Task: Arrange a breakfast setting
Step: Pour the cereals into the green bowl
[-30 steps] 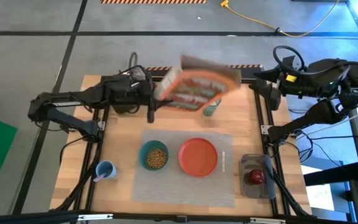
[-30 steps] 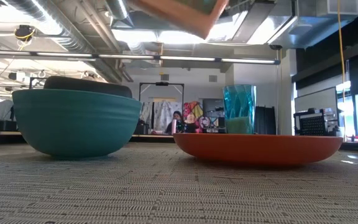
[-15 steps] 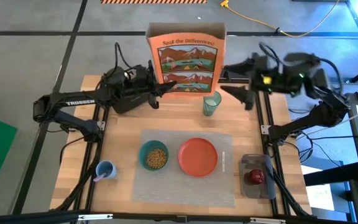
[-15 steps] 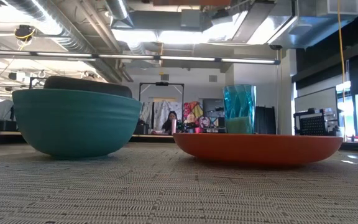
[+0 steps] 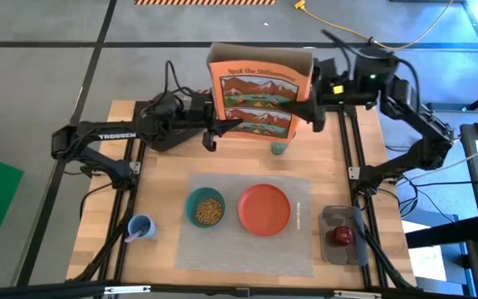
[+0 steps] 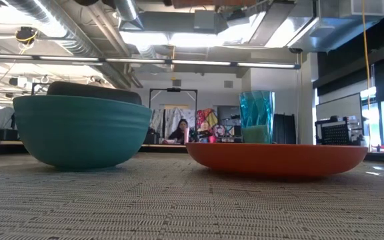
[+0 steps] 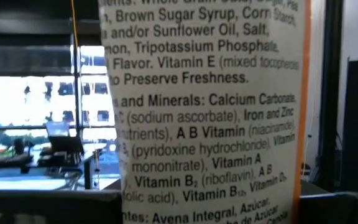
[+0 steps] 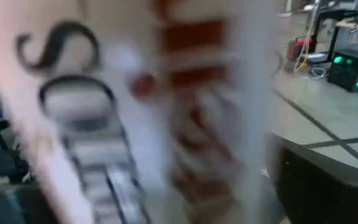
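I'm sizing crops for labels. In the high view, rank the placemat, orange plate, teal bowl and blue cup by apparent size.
1. Grey placemat
2. Orange plate
3. Teal bowl
4. Blue cup

All lie at table level, so nearness barely skews this.

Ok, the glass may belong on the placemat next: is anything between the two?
Nothing visible: bare table lies between the green glass and the placemat's back edge. The cereal box stands behind the glass, not between.

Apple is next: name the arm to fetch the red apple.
Right, probably: the round red apple lies by the table's right edge, nearer the right gripper; the left gripper sits beyond the tall orange cereal box.
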Motion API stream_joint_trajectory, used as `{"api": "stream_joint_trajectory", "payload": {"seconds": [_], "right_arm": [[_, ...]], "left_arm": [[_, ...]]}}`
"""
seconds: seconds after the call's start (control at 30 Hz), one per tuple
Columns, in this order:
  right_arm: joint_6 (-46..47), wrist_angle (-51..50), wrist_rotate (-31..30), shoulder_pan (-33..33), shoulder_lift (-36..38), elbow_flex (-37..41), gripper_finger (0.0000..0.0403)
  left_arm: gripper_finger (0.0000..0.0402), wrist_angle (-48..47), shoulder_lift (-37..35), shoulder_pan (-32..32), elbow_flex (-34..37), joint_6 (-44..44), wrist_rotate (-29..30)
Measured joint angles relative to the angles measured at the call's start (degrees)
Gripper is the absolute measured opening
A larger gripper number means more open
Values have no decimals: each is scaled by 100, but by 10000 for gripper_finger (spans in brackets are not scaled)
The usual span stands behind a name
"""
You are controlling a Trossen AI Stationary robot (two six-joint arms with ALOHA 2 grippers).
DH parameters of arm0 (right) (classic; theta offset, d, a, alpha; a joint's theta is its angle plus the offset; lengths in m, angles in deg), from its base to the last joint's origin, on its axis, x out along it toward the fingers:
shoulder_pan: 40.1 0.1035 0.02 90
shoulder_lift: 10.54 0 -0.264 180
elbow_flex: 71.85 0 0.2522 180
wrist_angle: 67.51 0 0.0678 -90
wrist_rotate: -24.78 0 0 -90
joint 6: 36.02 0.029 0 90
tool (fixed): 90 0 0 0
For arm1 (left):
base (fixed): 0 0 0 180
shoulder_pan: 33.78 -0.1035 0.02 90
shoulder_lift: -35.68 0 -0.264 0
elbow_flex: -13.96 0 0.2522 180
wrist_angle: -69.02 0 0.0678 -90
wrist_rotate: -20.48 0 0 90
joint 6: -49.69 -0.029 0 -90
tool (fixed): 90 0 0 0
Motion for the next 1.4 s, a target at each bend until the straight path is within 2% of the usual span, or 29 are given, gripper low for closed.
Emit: {"api": "stream_joint_trajectory", "payload": {"seconds": [0.2,0.47,0.57,0.7,0.8,0.97,1.1,1.2,1.3,1.4], "right_arm": [[-193,-65,-9,5,-114,0,215],[-197,-152,-661,1,-103,0,61],[-198,-173,-856,3,-105,0,15],[-224,-286,-1500,2,-52,7,11],[-290,-361,-1985,-84,132,179,7],[-302,192,-2215,-235,788,1305,5],[-204,882,-2195,-253,1352,2276,3],[-147,1190,-1979,-261,1546,2635,3],[-59,1446,-1377,-268,1604,2677,1],[-33,1525,-922,-270,1628,2613,0]], "left_arm": [[137,-39,-1,-70,0,-39,-27],[137,-326,-5,-225,0,-38,45],[137,-379,-5,-220,-2,-27,402],[137,-384,-10,-239,-7,-17,782],[138,-457,-55,-289,-13,70,858],[138,-777,-71,-364,-33,358,895],[138,-1291,-42,-389,-36,468,934],[138,-1428,31,-385,-33,617,916],[152,-1094,151,-383,-22,979,745],[188,-472,258,-413,-7,1462,333]]}}
